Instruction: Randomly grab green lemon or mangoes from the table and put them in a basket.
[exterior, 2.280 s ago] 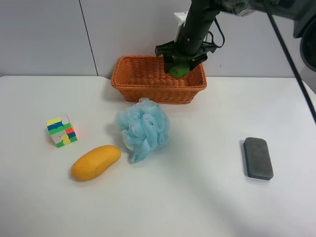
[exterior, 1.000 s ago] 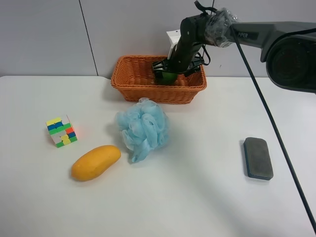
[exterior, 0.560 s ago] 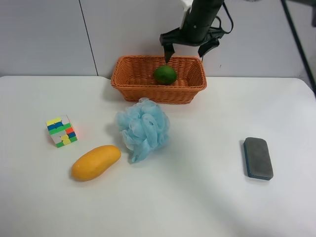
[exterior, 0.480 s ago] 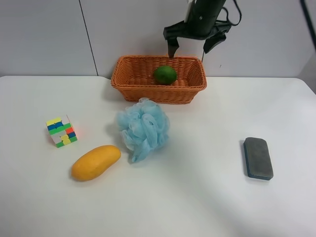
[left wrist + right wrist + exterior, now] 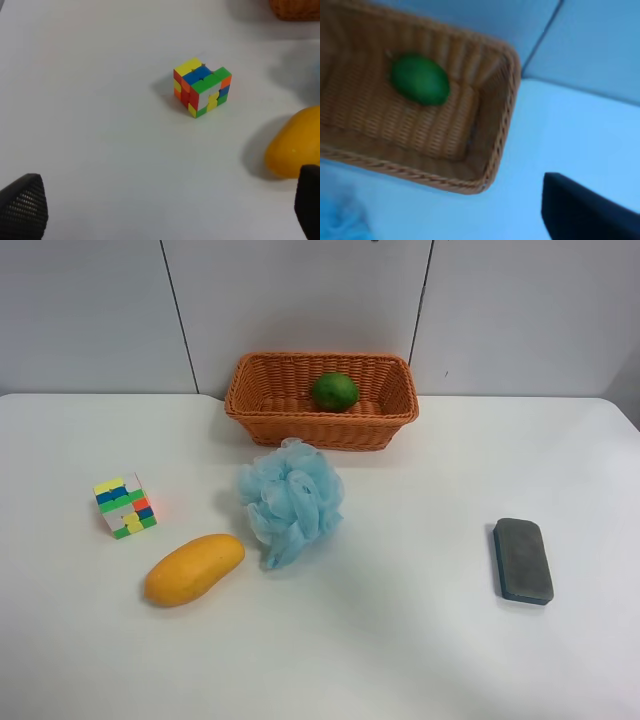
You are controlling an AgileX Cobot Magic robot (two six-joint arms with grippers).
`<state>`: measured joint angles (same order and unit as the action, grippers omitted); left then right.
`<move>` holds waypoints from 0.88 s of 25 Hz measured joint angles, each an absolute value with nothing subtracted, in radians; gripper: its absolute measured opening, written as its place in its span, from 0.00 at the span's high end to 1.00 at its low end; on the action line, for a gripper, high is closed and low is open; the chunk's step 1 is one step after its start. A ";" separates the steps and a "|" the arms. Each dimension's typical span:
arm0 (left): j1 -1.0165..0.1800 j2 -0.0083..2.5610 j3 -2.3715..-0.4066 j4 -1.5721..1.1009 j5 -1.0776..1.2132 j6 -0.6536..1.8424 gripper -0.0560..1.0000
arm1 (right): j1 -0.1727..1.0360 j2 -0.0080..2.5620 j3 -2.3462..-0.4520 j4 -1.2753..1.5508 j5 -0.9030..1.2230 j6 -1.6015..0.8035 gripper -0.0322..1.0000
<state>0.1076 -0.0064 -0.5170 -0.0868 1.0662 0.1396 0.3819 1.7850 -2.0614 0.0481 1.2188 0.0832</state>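
The green lemon [image 5: 335, 391] lies inside the wicker basket [image 5: 262, 400] at the back of the table [image 5: 420, 640]. The right wrist view looks down on the lemon [image 5: 420, 80] in the basket [image 5: 490, 150]; only one dark finger [image 5: 585, 212] of my right gripper shows there, off to the side, with nothing held. The mango [image 5: 194, 569] lies on the table at the front left of the exterior high view. My left gripper [image 5: 165, 210] is open and empty above the table, with the mango [image 5: 295, 145] beside one fingertip. No arm shows in the exterior high view.
A colourful puzzle cube [image 5: 124, 505] stands near the mango and shows in the left wrist view [image 5: 202, 92]. A blue bath pouf [image 5: 291, 500] lies in front of the basket. A dark grey sponge block [image 5: 523, 559] lies at the right.
The arm lowered the green lemon into the basket, let go of it, then rose with open jaws and left the exterior high view. The lemon stays in the basket.
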 joint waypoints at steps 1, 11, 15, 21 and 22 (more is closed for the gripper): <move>0.108 -0.006 -0.517 -0.087 1.066 0.140 0.01 | 0.387 1.745 -2.044 0.055 1.217 0.070 0.01; 0.108 -0.006 -0.517 -0.087 1.066 0.140 0.01 | 0.488 1.200 -1.438 0.065 1.220 0.043 0.01; 0.108 -0.006 -0.517 -0.087 1.067 0.140 0.01 | 0.497 0.963 -1.176 0.065 1.220 0.043 0.01; 0.108 -0.006 -0.517 -0.087 1.067 0.140 0.01 | 0.500 0.636 -0.857 0.062 1.224 0.043 0.01; 0.108 -0.006 -0.517 -0.087 1.067 0.140 0.01 | 0.500 0.583 -0.819 0.057 1.225 0.043 0.01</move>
<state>0.1076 -0.0064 -0.5170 -0.0868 1.0673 0.1396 0.4996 0.5830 -0.8191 0.0573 1.2246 0.0430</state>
